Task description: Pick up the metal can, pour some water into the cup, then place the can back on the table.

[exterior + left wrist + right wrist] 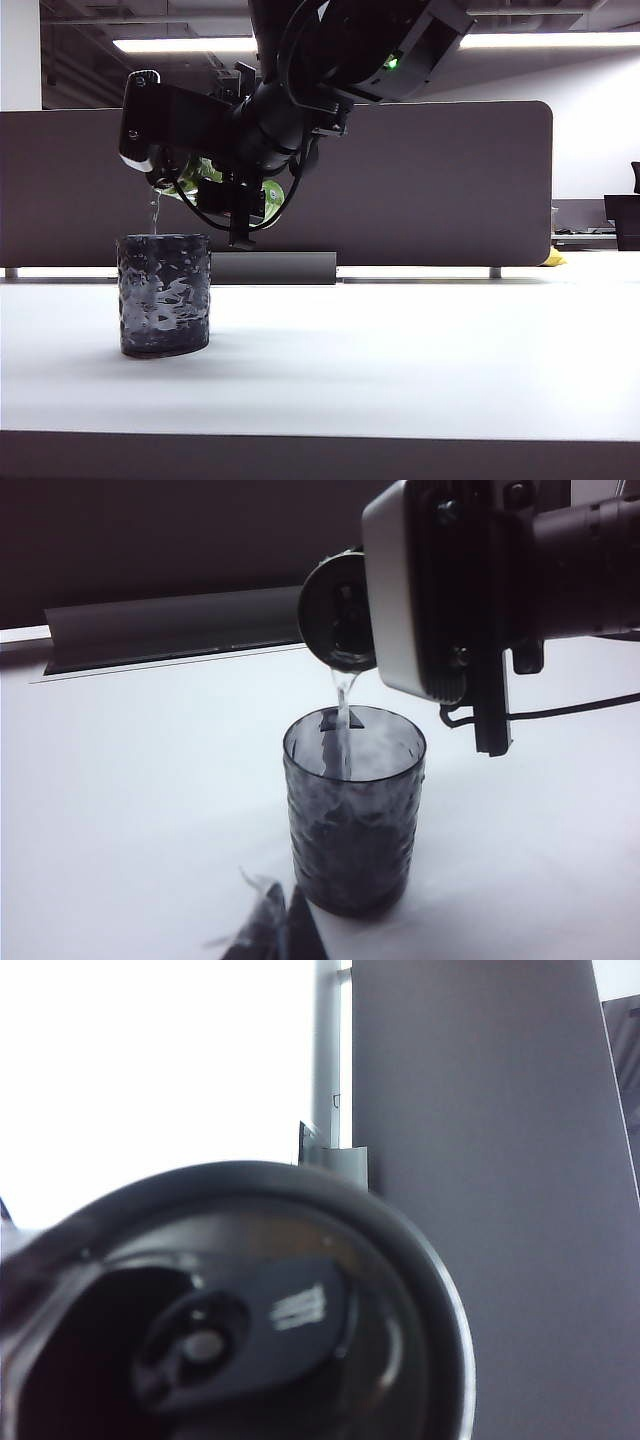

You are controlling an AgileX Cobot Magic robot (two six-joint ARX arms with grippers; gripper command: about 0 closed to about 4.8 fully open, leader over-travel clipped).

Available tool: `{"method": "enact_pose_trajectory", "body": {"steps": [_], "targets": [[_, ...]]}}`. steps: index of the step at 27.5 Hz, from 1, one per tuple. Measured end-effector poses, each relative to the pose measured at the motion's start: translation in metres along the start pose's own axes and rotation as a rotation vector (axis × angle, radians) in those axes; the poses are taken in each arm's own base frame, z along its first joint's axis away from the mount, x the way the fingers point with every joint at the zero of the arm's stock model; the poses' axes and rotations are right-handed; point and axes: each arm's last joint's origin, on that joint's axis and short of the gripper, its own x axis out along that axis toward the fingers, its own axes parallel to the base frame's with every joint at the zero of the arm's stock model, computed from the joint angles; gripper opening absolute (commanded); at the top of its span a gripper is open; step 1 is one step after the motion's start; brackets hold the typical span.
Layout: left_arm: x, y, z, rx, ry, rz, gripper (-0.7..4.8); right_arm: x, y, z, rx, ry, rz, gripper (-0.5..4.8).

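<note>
right claw (225,185) gripping tipped metal can (205,172) above cup (164,294) | left claw (272,930) state unclear

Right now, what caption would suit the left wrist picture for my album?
The right gripper tips the metal can and a thin stream of water falls into the dark cup on the white table.

Open white table (420,350) right of the cup (165,295) — above the cup, blocked by the right gripper (215,195) and tilted can (340,615); partition (450,180) behind.
</note>
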Motion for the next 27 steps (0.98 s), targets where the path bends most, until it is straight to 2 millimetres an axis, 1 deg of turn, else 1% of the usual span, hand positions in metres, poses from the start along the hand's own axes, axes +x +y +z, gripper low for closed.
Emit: {"method": "enact_pose_trajectory", "body": {"steps": [13, 27], "targets": [[0.0000, 0.0000, 0.0000, 0.000, 0.000, 0.000, -0.05, 0.0000, -0.0003, -0.0014, -0.047, 0.048, -0.010, 2.33], [0.0000, 0.0000, 0.0000, 0.000, 0.000, 0.000, -0.05, -0.0001, -0.0005, -0.0022, -0.048, 0.075, -0.016, 2.32]]}}
